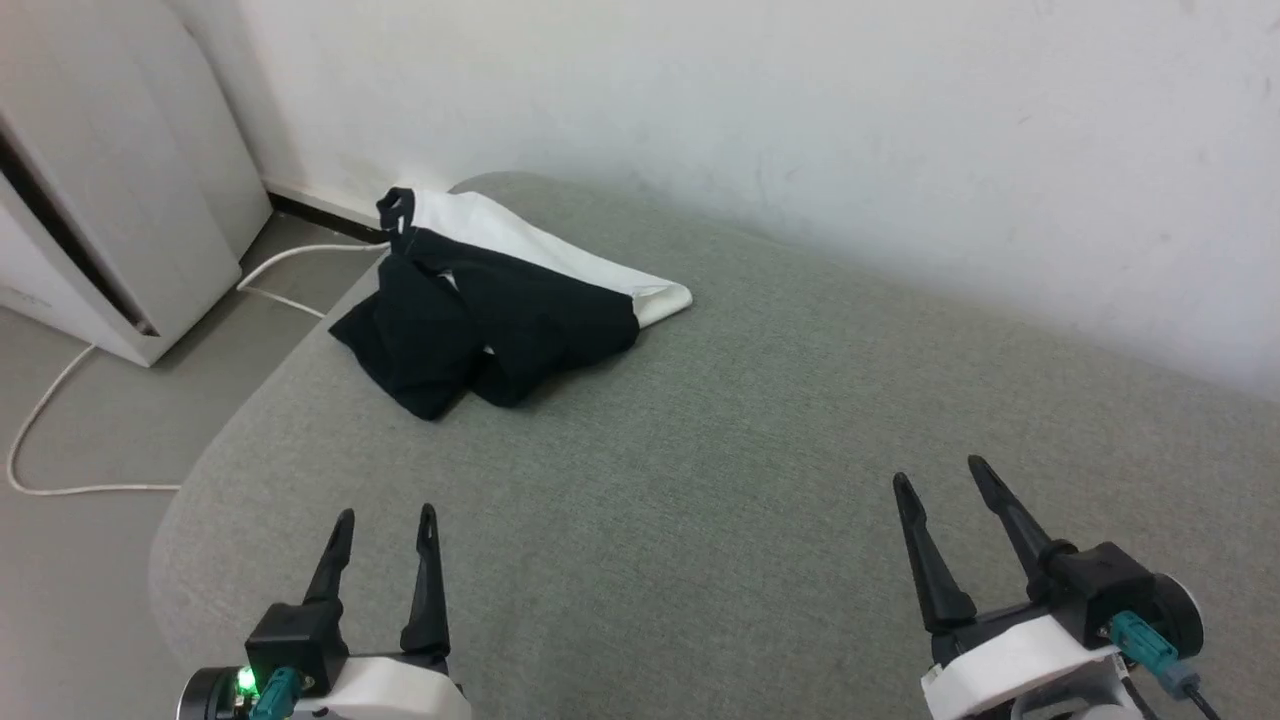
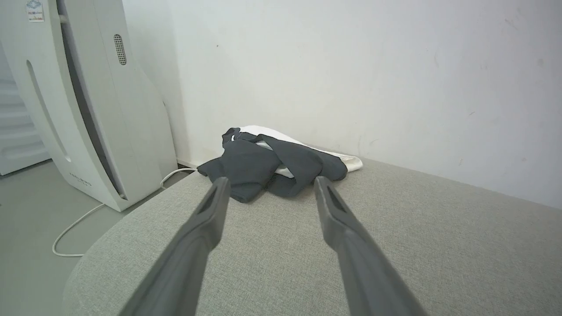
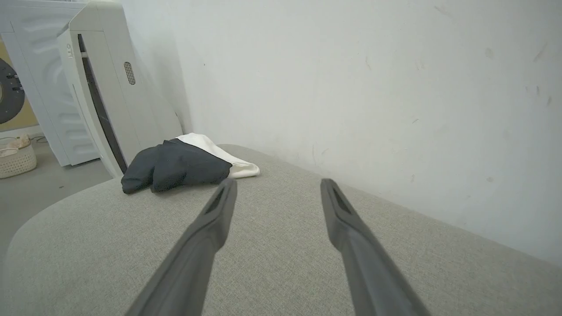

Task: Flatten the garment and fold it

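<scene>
The garment [image 1: 500, 310] lies crumpled in a heap at the far left corner of the grey-green cushioned surface [image 1: 700, 480], black sleeves bunched over its white body, close to the wall. From the left wrist the garment [image 2: 268, 169] sits just beyond the fingertips; in the right wrist view the garment [image 3: 184, 163] lies ahead to the left. My left gripper [image 1: 385, 515] hovers open over the near left of the surface, well short of the heap. My right gripper [image 1: 940, 475] is open at the near right, far from it. Neither holds anything.
A white wall [image 1: 800, 120] runs along the back edge of the surface. A white appliance [image 1: 110, 200] stands on the floor to the left, with a white cable [image 1: 60, 400] trailing across the floor. A pale basket [image 3: 15, 160] sits further left.
</scene>
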